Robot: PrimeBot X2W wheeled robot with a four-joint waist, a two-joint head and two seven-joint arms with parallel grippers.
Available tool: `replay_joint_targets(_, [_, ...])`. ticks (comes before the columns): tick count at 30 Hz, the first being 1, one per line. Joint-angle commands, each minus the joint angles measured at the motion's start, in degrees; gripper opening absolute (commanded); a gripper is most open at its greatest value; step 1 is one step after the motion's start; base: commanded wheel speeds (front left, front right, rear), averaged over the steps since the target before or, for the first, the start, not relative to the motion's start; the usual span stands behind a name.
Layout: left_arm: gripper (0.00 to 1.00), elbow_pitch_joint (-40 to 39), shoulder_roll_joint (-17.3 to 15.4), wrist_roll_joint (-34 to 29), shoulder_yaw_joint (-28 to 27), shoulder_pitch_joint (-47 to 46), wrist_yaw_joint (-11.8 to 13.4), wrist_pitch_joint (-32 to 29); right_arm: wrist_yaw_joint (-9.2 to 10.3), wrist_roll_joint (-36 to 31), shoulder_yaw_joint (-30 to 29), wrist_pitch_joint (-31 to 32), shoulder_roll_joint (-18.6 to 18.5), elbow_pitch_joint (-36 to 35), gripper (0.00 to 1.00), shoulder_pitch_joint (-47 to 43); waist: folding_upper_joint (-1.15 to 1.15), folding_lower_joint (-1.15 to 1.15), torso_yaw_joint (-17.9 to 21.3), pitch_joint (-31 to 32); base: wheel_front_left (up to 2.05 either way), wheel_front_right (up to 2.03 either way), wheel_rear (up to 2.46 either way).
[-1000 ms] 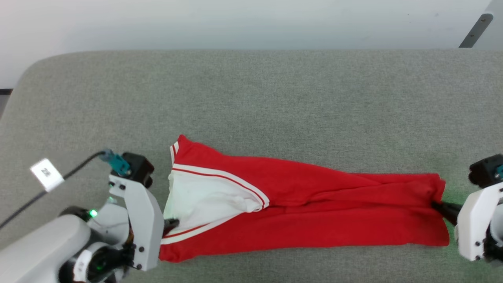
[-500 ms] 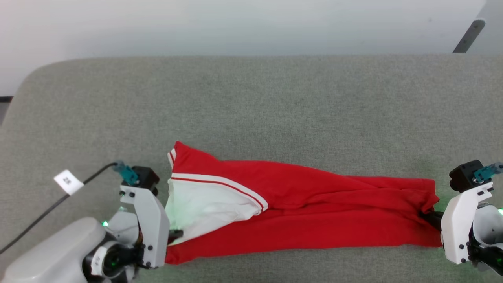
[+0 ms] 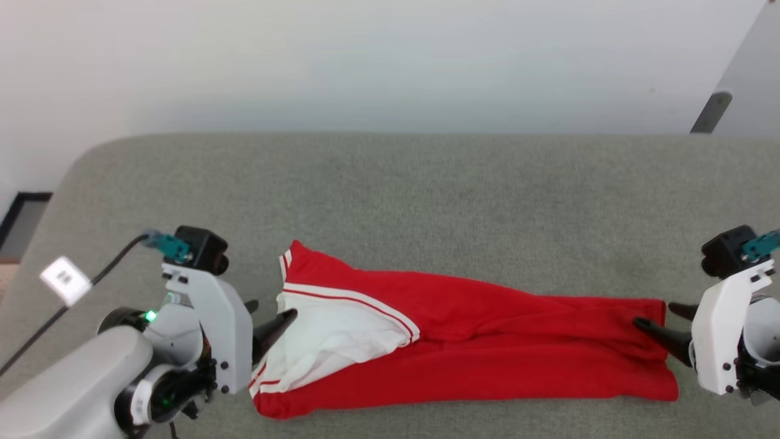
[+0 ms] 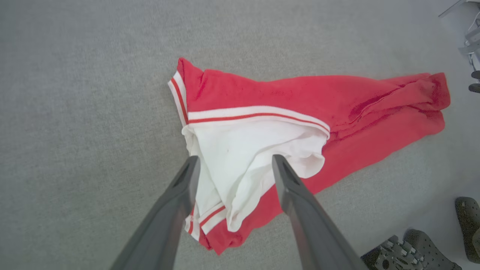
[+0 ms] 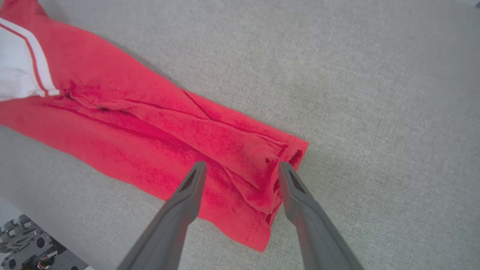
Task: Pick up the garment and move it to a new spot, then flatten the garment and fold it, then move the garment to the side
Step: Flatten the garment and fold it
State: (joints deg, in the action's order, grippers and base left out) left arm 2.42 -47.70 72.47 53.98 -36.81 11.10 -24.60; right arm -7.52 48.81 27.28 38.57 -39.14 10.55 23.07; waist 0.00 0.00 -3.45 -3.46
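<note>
The garment [image 3: 475, 353] lies in a long strip near the front edge of the table [image 3: 426, 201], with open fingers at each end.

The left gripper [image 3: 275, 308] is at the white sleeve [image 4: 243, 150] end and the right gripper [image 3: 653, 313] is at the red hem [image 5: 258, 176] end. Each has its fingers wide apart and holds nothing. The garment looks soft, thin and light, so I think it will flop, bunch up and slide easily on the grey table. It will not break. It is doubled along its length and has some wrinkles. Good places to take hold seem to be the two ends, at an edge where the cloth is doubled. With one gripper on each end, it should not crumple.
</note>
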Motion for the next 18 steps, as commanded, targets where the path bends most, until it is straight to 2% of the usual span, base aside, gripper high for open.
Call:
replay_joint_targets(1, [1.00, -0.88, -0.44, -0.81, -0.55, 1.45, -0.10, 2.36, 0.06, -0.56, -1.18, -0.77, 0.38, -0.81, 1.00, -1.15, 0.00, 0.00, -0.39, 2.36, 0.00, 0.00, 0.00])
replay_joint_targets(9, [1.00, -3.24, -2.16, -5.53, -4.41, 7.91, 0.68, 20.28, 0.06, -4.76, -7.69, -6.28, 2.64, -1.21, 1.00, -5.69, 0.00, 0.00, -0.80, 4.84, 0.00, 0.00, 0.00])
replay_joint_targets(18, [1.00, -2.75, -3.02, -9.16, -7.89, 14.87, 3.44, 36.00, 0.06, -5.67, -13.00, -5.07, 5.20, 3.82, 1.00, -9.10, 0.00, 0.00, -1.80, 5.35, 0.00, 0.00, 0.00])
